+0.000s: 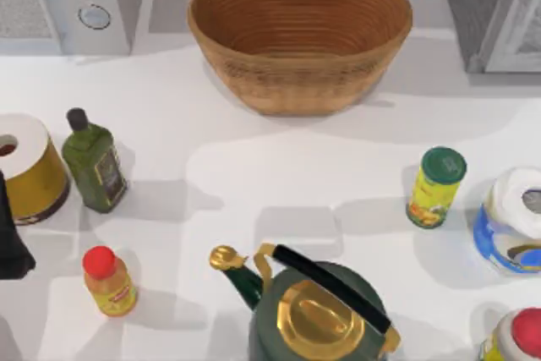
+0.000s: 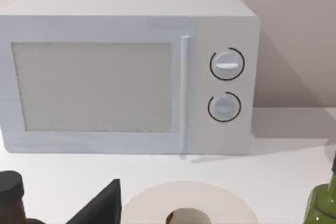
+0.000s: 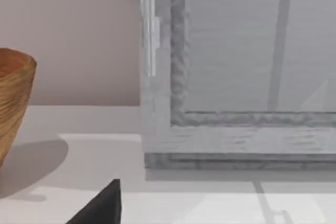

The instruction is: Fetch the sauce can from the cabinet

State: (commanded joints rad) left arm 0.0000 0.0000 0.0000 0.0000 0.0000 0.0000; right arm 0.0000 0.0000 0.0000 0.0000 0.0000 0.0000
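White table [image 1: 254, 183]: ribbed woven basket [image 1: 300, 35], textured grey cabinet [image 3: 236, 66] shut.

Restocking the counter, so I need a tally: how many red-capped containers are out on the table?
2. One small yellow bottle stands near the table's front left, beside the green kettle. Another red-capped container sits at the front right corner, cut off by the frame; more could lie beyond it.

A white surface [image 1: 254, 175] carries soft grey shadows. Behind its far edge stands a plain pinkish-beige wall [image 3: 79, 35].
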